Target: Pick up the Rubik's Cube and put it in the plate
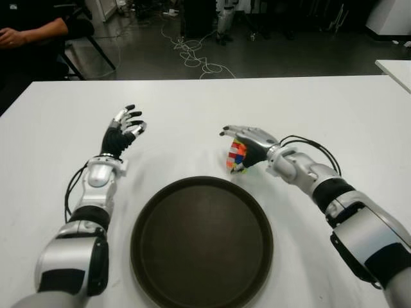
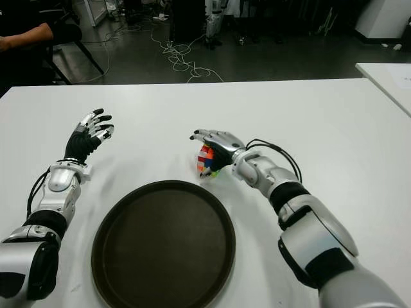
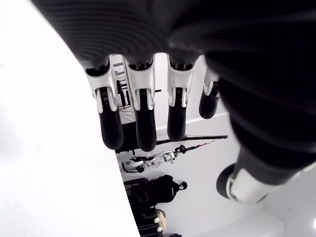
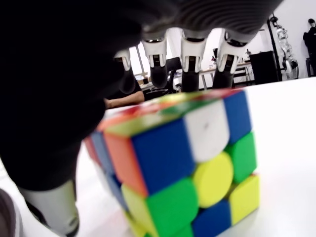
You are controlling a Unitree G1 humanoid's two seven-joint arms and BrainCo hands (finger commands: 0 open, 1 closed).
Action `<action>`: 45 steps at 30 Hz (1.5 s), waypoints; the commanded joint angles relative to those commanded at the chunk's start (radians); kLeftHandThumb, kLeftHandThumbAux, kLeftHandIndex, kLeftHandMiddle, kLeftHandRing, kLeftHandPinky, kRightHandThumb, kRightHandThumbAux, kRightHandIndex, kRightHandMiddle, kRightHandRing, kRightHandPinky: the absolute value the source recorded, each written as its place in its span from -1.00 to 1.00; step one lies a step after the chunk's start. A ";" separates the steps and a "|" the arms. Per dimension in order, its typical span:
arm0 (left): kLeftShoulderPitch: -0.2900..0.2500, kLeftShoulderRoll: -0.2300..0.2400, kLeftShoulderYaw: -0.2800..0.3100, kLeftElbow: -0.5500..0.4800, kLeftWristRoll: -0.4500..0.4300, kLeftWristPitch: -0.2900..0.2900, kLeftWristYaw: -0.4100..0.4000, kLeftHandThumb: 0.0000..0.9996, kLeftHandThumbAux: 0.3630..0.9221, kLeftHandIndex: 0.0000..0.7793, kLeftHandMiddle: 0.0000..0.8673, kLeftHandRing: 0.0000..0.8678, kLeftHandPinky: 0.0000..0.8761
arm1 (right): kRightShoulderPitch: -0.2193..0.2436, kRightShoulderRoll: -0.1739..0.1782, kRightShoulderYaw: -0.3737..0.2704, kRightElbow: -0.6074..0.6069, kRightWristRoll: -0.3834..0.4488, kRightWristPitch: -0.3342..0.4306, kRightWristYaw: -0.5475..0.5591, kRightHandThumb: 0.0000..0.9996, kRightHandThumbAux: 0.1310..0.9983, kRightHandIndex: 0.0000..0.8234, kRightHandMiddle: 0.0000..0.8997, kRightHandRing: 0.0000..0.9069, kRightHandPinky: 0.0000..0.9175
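Observation:
The Rubik's Cube [image 1: 236, 157] stands on the white table [image 1: 321, 109], just past the far right rim of the round dark plate [image 1: 199, 250]. My right hand [image 1: 234, 144] arches over the cube, palm against it from the right. In the right wrist view its fingers [image 4: 190, 54] stretch straight out above the cube [image 4: 182, 168], not curled round it, and the thumb hangs beside it. My left hand [image 1: 125, 128] shows idle to the left of the plate with fingers spread and nothing in it.
The plate holds nothing. A person's arm [image 1: 26, 32] shows at the table's far left corner. Cables [image 1: 192, 58] lie on the floor beyond the table. A second white table's corner [image 1: 395, 67] stands at the right.

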 joint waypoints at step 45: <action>0.002 0.004 -0.009 -0.004 0.010 -0.001 0.027 -0.59 0.10 -0.70 -0.49 -0.47 -0.37 | 0.023 0.039 -0.054 0.014 0.028 0.052 -0.112 -1.00 0.37 -0.77 -0.74 -0.65 -0.58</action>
